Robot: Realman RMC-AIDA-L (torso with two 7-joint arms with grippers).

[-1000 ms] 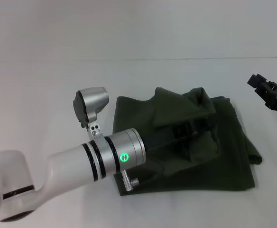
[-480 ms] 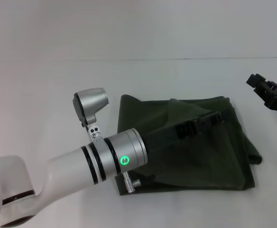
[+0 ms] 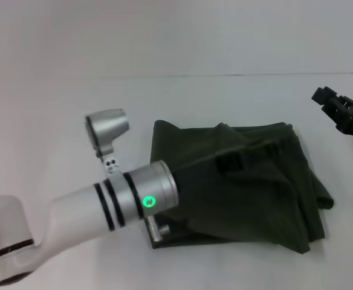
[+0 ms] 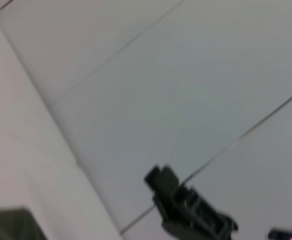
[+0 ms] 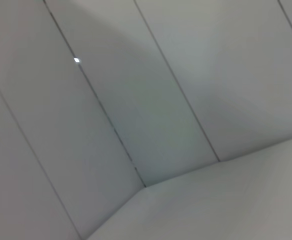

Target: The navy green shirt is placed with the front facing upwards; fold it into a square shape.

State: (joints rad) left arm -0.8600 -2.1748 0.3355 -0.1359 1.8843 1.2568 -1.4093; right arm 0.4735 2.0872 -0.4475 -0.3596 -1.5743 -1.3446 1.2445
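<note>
The left arm (image 3: 92, 208) enters from about seven o'clock in the head view and reaches out over the navy green shirt (image 3: 255, 193), its wrist lying above the cloth's near left corner. The left gripper (image 3: 228, 162) sits low against the fabric near the middle of the bundle; dark on dark, so whether its fingers are apart or together cannot be told. The shirt lies folded into a rough square on the white table (image 3: 55, 121), centre to right of centre, with a loose flap sticking out at four o'clock. Farther off, at two o'clock, the right gripper (image 3: 323, 99) hangs above the table, apart from the shirt, its fingers slightly parted.
</note>
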